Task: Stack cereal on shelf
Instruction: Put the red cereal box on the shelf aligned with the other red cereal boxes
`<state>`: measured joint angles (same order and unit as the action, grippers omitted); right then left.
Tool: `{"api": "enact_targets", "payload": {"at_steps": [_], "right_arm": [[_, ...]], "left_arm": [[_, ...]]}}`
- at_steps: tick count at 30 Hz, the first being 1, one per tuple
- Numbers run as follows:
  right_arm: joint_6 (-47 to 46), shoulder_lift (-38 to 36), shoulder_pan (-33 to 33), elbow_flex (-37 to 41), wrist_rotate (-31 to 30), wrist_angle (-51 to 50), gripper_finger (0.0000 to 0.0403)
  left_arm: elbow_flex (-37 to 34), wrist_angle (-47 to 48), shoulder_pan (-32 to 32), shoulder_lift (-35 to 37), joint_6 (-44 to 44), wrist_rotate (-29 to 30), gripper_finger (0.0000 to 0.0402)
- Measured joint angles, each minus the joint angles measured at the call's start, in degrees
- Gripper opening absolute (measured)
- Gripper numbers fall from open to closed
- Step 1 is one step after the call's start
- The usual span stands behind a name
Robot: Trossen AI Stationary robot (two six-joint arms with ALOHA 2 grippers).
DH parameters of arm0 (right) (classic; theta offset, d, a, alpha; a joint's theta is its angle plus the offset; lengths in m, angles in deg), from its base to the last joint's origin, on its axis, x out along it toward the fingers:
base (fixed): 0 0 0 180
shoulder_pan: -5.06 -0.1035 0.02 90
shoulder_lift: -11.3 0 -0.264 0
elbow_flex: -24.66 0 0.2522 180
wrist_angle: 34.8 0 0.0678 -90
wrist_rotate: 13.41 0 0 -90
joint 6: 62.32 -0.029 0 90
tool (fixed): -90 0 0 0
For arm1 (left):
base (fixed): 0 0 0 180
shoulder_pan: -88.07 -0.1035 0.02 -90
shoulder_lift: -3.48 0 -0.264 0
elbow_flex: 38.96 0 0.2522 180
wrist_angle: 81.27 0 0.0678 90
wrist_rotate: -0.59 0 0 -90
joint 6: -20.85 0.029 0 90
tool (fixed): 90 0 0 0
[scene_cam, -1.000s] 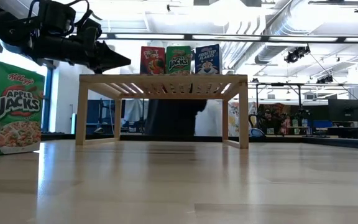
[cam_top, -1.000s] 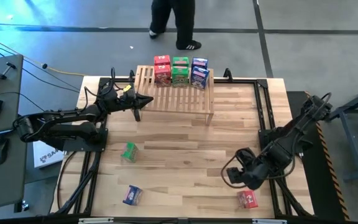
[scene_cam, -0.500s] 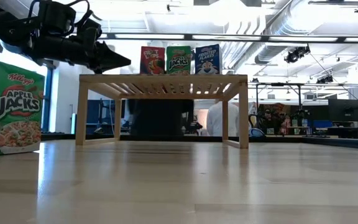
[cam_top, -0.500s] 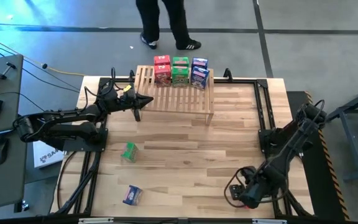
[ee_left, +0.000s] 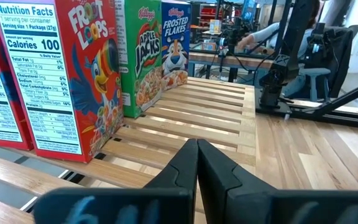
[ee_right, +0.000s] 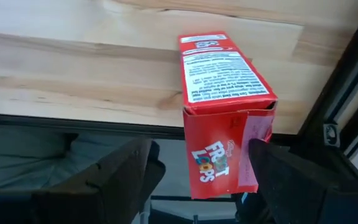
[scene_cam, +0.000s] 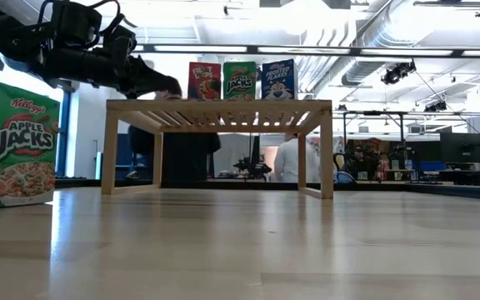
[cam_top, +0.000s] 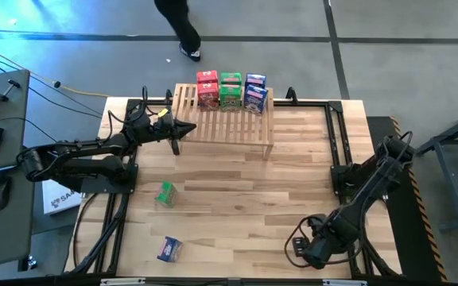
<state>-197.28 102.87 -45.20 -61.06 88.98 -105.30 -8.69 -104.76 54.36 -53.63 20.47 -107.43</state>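
Jaws of the right gripper (ee_right: 194, 177) stand wide apart in the right wrist view, holding nothing, with a red Froot Loops box (ee_right: 224, 109) standing between and just ahead of them. That red box stands upright at the tabletop's edge (ee_right: 73, 115), its long axis running straight away from the jaws, its flapped end nearest them and seemingly past the edge. A careless closing push could, I judge, tip it off the table.

High view: the right gripper (cam_top: 312, 250) hides that box beneath it; a green box (cam_top: 164, 194) and a blue box (cam_top: 168, 249) lie well away.

Left wrist view: the left gripper (ee_left: 196, 144) has its jaws pressed together, empty, over the shelf (ee_left: 229, 115), beside the shelf's 3 columns of upright boxes (ee_left: 73, 81).

Low view: the left gripper (scene_cam: 161, 83) hovers at the shelf's end; swinging sideways could topple them.
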Motion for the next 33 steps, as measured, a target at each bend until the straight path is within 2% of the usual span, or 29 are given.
{"api": "enact_targets", "payload": {"at_steps": [6, 13, 19, 33], "right_arm": [[0.3, 0.2, 0.0, -3.7, -0.4, -2.9, 0.0278], [0.4, 0.2, 0.0, -8.2, 0.9, -12.8, 0.0300], [0.6, 1.3, 0.0, -5.7, 0.1, -9.8, 0.0316], [1.4, 9.0, -0.1, -5.4, 1.5, -7.4, 0.0315]], "left_arm": [[0.0, 0.0, 0.0, 0.0, 0.0, 0.0, 0.0000], [0.0, 0.1, 0.0, 0.0, 0.0, 0.0, 0.0000], [0.0, 0.7, 0.0, 0.0, 0.0, 0.0, 0.0000], [0.0, 0.9, 0.0, 0.0, 0.0, 0.0, 0.0000]]}}
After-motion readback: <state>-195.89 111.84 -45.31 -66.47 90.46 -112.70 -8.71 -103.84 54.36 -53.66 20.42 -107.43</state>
